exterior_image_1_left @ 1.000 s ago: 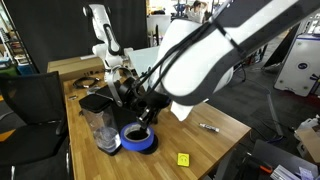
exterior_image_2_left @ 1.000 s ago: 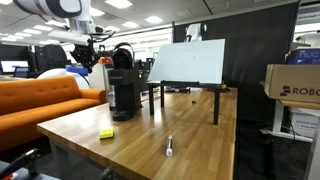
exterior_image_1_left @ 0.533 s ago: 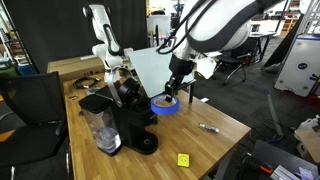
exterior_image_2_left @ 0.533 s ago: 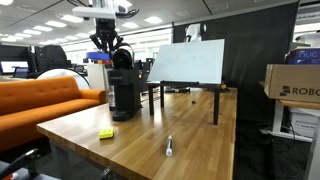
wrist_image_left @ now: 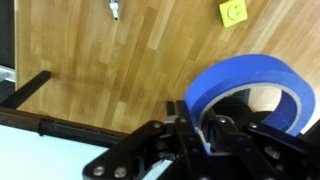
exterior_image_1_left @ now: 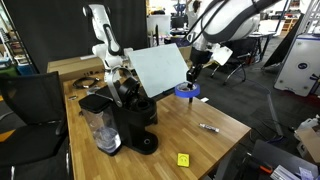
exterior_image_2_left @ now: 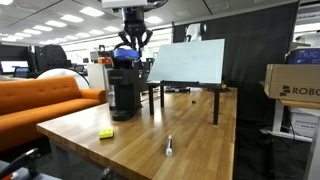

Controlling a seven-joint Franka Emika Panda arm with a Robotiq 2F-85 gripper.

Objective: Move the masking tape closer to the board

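Where a wooden table [exterior_image_1_left: 175, 130] fills the middle of the room, a large white board [exterior_image_1_left: 158, 68] leans on a thin black stand [wrist_image_left: 30, 92]. A white Franka arm [exterior_image_1_left: 225, 20] reaches in from above. A black coffee machine [exterior_image_1_left: 130, 118] stands on the table in front of the board. The gripper [exterior_image_1_left: 189, 83] hangs just beside the board's lower corner, its jaws pinching the wall of the blue masking tape [exterior_image_1_left: 188, 92]. The wrist view shows one jaw inside the ring and one outside. The roll is held in the air, clear of the wood, near the board but apart from it. Well away, toward the table's other end, lie a white marker pen [exterior_image_1_left: 209, 127] and a small yellow note [exterior_image_1_left: 183, 159] with a smiley face.

The carry is still under way, and setting the roll down comes next. To do that well, lower it straight onto bare wood beside the stand, keeping the ring flat and clear of the black bar. Spread the jaws only once the roll rests on the table. Then lift straight up so the inner jaw does not drag the ring.
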